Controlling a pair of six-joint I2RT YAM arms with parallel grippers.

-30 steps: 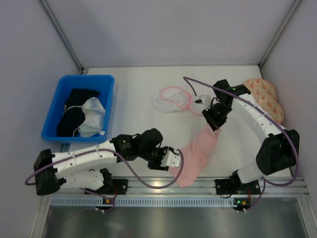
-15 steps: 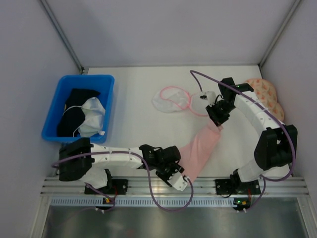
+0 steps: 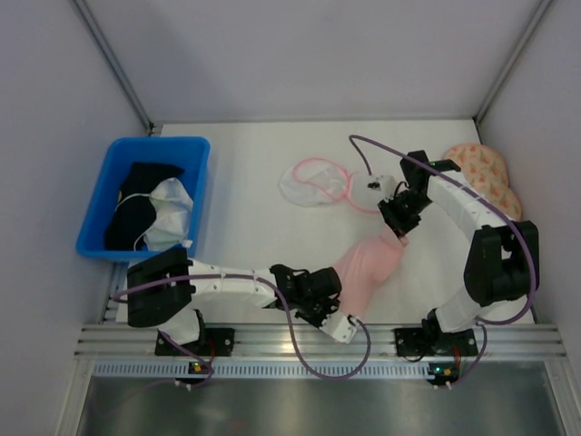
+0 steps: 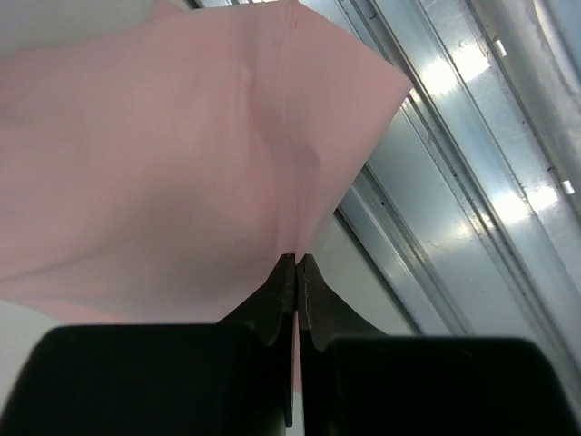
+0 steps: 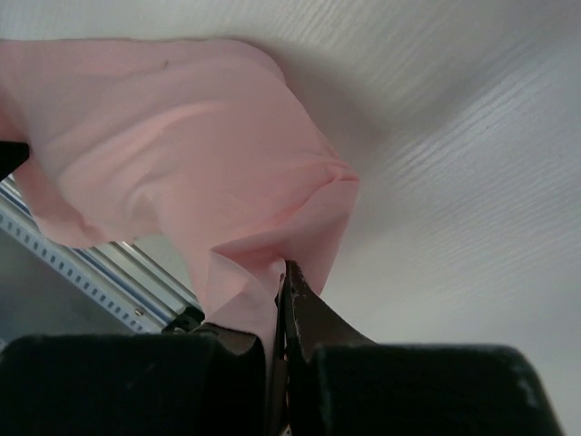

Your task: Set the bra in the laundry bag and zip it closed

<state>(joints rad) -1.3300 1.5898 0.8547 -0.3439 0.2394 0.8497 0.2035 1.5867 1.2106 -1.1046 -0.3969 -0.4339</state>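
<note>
The light-pink bra (image 3: 370,265) lies in a long strip on the white table between both arms. My left gripper (image 3: 334,292) is shut on its near edge; the left wrist view shows the fingertips (image 4: 297,261) pinching a fold of the bra (image 4: 163,154). My right gripper (image 3: 399,229) is shut on the far end, with pink cloth of the bra (image 5: 182,136) caught between its jaws (image 5: 284,272). The laundry bag (image 3: 311,183), round white mesh with pink edging, lies flat behind the bra, apart from both grippers.
A blue bin (image 3: 107,173) holding black and white garments stands at the left. A peach speckled two-lobed item (image 3: 492,180) lies by the right wall. A metal rail (image 3: 272,341) runs along the near table edge, close under the left gripper (image 4: 472,182).
My left gripper has swung to the bra's near edge and shut on it. The bra is still a long strip between the grippers, only slightly slacker. The right gripper has barely moved.
</note>
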